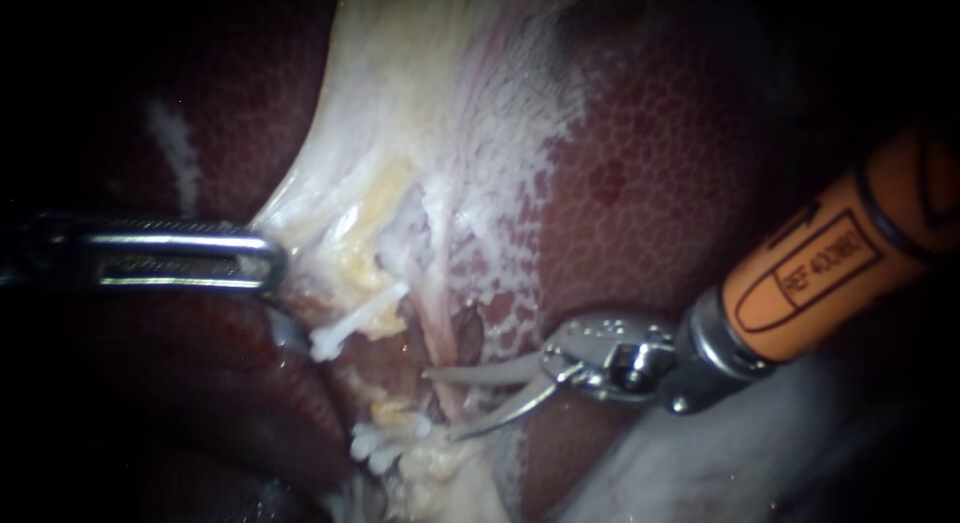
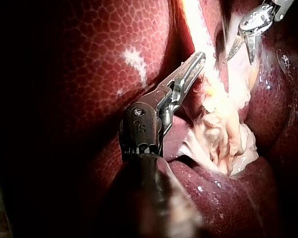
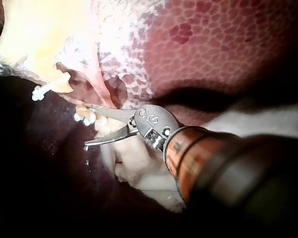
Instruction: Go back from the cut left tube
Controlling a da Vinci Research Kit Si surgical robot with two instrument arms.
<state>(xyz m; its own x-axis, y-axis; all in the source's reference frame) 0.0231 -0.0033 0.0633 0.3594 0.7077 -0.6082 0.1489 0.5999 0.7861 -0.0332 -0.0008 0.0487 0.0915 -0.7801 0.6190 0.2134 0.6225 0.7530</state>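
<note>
The right instrument [image 1: 440, 405] comes in on an orange shaft and ends in two thin curved blades that stand apart with nothing between them; every place below is given from these blades. The cut left tube [image 1: 350, 323] lies up and to the left of the blade tips, near them but not touching. Its upper stump is a short pale rod with its long axis on a slant. It is rooted in yellowish fat [image 1: 365, 273], and its free end points down and away from the blades, capped by a white clip [image 1: 325, 343]. The lower stump [image 1: 375, 445], which carries white clips of its own, sits just below and left of the lower blade's tip. The right wrist view shows the same gap between the blade tips and the upper stump. Well to the left of the blades, the left instrument [image 1: 275, 263] has its jaws clamped on the edge of the pale tissue sheet [image 1: 400, 133]. The liver [image 1: 650, 183] lies behind the blades
</note>
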